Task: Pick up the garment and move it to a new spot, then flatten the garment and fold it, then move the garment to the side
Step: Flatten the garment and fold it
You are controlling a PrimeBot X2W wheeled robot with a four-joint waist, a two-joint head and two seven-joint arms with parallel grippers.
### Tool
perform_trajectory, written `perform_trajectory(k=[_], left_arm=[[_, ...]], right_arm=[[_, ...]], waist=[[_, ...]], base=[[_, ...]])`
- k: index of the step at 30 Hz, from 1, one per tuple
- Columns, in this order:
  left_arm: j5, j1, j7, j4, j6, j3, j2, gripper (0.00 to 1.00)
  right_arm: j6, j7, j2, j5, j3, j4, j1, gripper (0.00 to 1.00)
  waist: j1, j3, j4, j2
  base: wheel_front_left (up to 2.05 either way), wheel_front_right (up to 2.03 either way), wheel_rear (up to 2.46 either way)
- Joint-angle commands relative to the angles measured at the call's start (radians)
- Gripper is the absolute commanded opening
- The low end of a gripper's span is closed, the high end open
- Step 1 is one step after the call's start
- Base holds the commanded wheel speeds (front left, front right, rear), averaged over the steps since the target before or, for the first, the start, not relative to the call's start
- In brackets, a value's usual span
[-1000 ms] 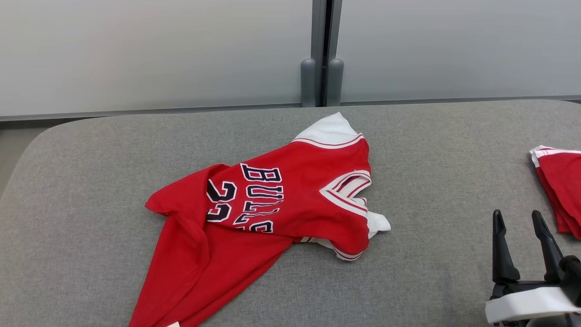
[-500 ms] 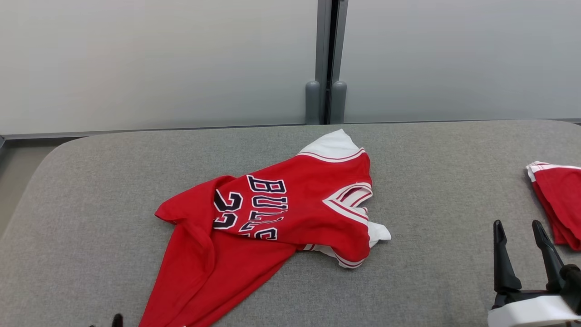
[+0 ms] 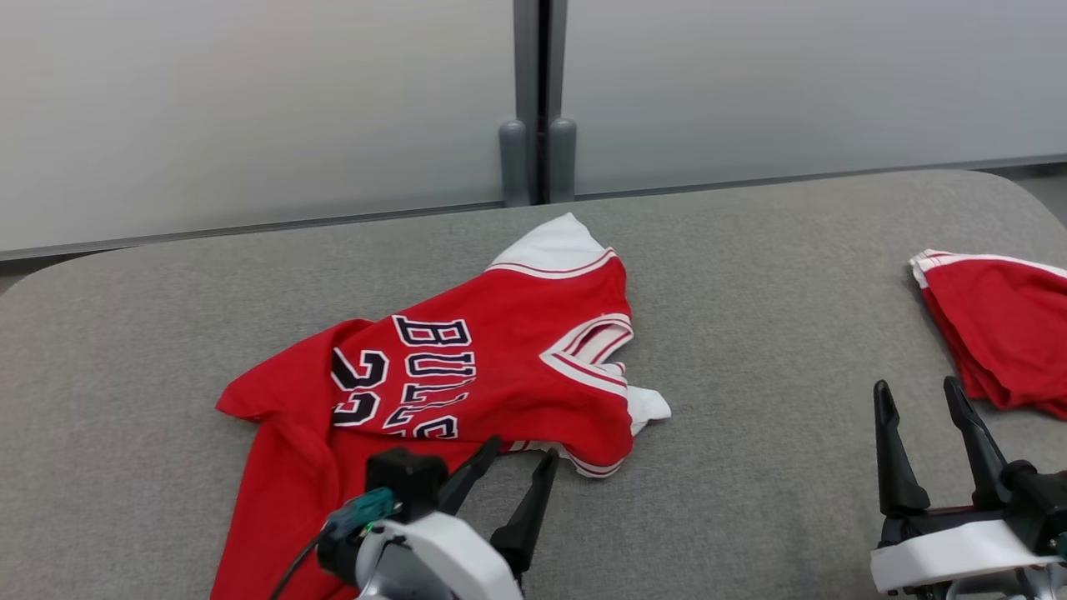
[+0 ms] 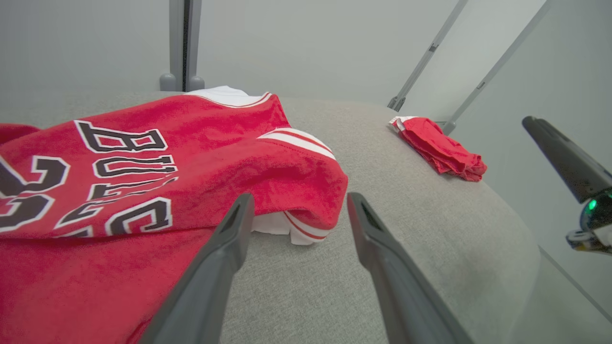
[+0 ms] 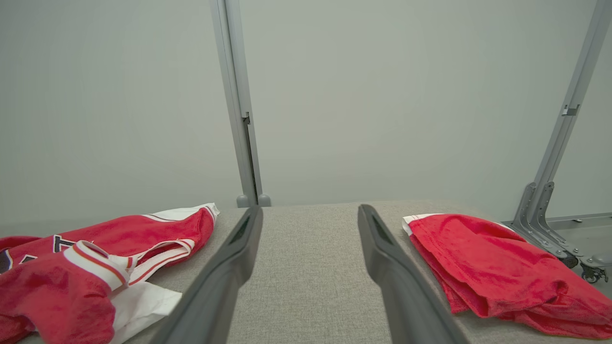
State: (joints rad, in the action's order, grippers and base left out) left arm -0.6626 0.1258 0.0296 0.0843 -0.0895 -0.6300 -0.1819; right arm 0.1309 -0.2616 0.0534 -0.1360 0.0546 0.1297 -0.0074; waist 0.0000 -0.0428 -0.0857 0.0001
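The left pincer, newly in view at six o'clock of the jersey, gapes wide and empty like the right pincer, so flattening seems next.

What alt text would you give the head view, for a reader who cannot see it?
A crumpled red basketball jersey lies on a grey padded table, with the open left gripper at its near edge. The open right gripper stands near a folded red garment.

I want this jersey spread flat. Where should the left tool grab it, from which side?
Likely the striped armhole edge of the jersey nearest the left tool: it bulges up off the gray surface. Come in low from the robot's side, jaws straddling it.
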Motion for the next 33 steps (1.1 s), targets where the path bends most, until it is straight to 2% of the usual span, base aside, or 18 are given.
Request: perform_trajectory(k=[1,4,8,14,17,19,21,25,27,30,33], left_arm=[[0.019,0.051,0.019,0.028,-0.008,-0.015,0.014,1.0],[0.044,0.113,0.055,0.091,-0.01,-0.052,0.05,1.0],[0.078,0.17,0.076,0.158,-0.031,-0.07,0.06,1.0],[0.163,0.257,0.081,0.338,-0.096,-0.09,0.054,1.0],[0.182,0.282,0.083,0.417,-0.071,-0.115,0.053,1.0],[0.172,0.289,0.086,0.454,-0.035,-0.132,0.057,0.0],[0.145,0.284,0.094,0.479,0.009,-0.138,0.067,0.0],[0.09,0.278,0.063,0.456,0.066,-0.111,0.077,0.0],[0.038,0.26,0.048,0.398,0.105,-0.088,0.078,0.0],[0.002,0.225,0.05,0.268,0.137,-0.066,0.029,0.0],[-0.069,0.164,0.095,0.088,0.176,-0.065,-0.015,0.0]], right_arm=[[0.0,-0.005,0.004,-0.006,0.002,0.001,-0.012,1.0],[0.0,-0.005,0.003,-0.01,0.003,0.002,-0.029,1.0],[0.0,-0.005,0.001,-0.015,0.0,0.004,-0.04,1.0],[0.0,-0.005,-0.001,-0.034,-0.001,0.002,-0.055,1.0],[0.0,-0.005,-0.001,-0.045,0.004,0.003,-0.061,1.0],[0.0,-0.005,-0.001,-0.052,0.009,0.002,-0.061,1.0],[0.0,-0.005,-0.001,-0.055,0.013,0.002,-0.059,1.0],[0.0,-0.005,-0.001,-0.058,0.015,0.006,-0.057,1.0],[0.0,-0.005,-0.001,-0.058,0.017,0.003,-0.055,1.0],[0.0,-0.005,0.0,-0.049,0.028,-0.003,-0.046,1.0],[0.0,-0.005,0.0,-0.037,0.04,-0.006,-0.037,1.0]], waist=[[0.0,-0.036,-0.05,-0.0001],[0.0,-0.06,-0.096,-0.0001],[0.0,-0.085,-0.14,-0.0001],[0.0,-0.122,-0.203,-0.0001],[0.0,-0.129,-0.218,-0.0001],[0.0,-0.131,-0.222,-0.0001],[0.0,-0.131,-0.221,-0.0001],[0.0,-0.126,-0.214,-0.0001],[0.0,-0.123,-0.209,-0.0001],[0.0,-0.12,-0.196,-0.0001],[0.0,-0.119,-0.182,-0.0001]], base=[[0.0,0.0,0.0],[0.0,0.0,0.0],[0.0,0.0,0.0],[0.0,0.0,0.0],[0.0,0.0,0.0],[0.0,0.0,0.0],[0.0,0.0,0.0],[0.0,0.0,0.0],[0.0,0.0,0.0],[0.0,0.0,0.0],[0.0,0.0,0.0]])
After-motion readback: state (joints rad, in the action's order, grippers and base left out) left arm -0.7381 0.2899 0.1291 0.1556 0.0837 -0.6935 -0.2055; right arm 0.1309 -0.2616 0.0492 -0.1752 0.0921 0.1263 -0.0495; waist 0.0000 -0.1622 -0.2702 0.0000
